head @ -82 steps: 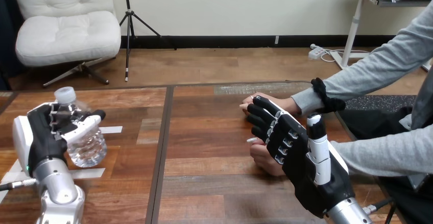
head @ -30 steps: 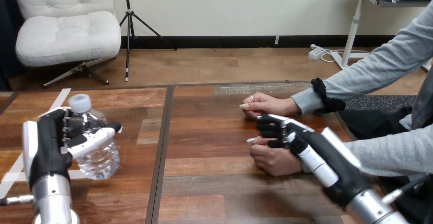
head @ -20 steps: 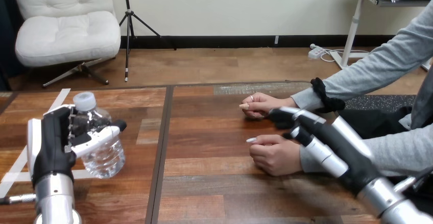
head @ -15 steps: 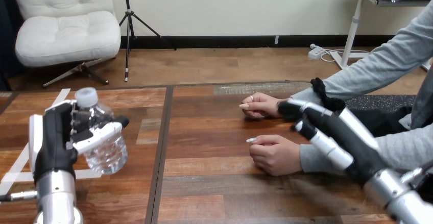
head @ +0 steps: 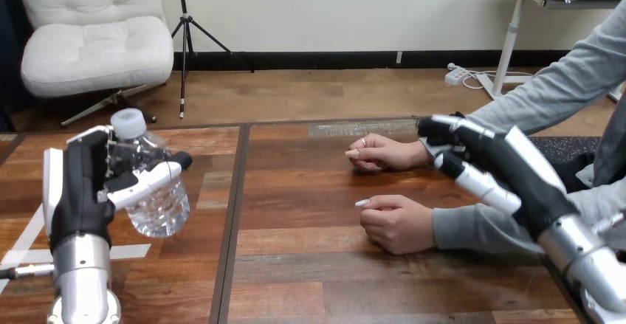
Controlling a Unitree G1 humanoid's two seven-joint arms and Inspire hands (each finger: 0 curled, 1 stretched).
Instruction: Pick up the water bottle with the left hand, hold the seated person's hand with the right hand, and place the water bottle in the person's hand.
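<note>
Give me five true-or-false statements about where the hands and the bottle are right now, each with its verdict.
1. The left hand has its fingers curled round the water bottle. True.
2. The water bottle has no cap. False: a white cap is on it.
3. The person's nearer hand and the person's farther hand both rest on the table. True.
4. The water bottle lies in the person's nearer hand. False: the left hand holds it, well apart from both.
5. The right hand is beside the water bottle. False: it is by the person's farther hand.
</note>
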